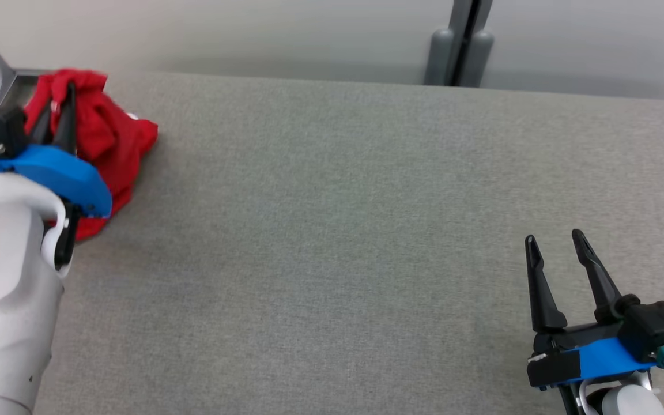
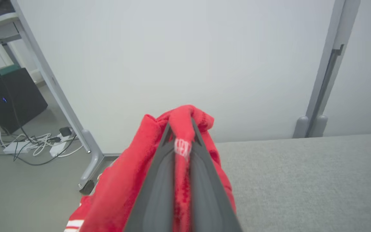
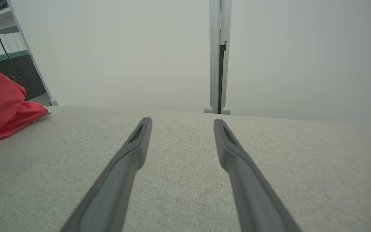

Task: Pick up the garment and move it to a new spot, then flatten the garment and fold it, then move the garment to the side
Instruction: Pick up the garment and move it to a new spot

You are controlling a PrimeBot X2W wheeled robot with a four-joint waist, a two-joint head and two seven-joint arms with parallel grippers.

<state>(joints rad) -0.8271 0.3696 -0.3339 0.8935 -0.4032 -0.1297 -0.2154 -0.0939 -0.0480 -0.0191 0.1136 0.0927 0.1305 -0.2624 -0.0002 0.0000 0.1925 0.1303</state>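
I see the red garment (image 1: pixel 114 141) bunched at the upper left of the head view, on the gray table (image 1: pixel 332 230). My left gripper (image 2: pixel 181 129) pinches a fold of it. My right gripper (image 1: pixel 555 237) waits at the lower right, its 2 fingers apart.

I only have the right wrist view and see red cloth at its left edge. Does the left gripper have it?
Observer: Yes, the left gripper is shut on a raised fold of the red garment.
Operator: Where on the table?
Observer: At the far left corner of the grey table, per the head view.
Operator: Anything distinctive at the grip?
Observer: A small white label is pinched there too.
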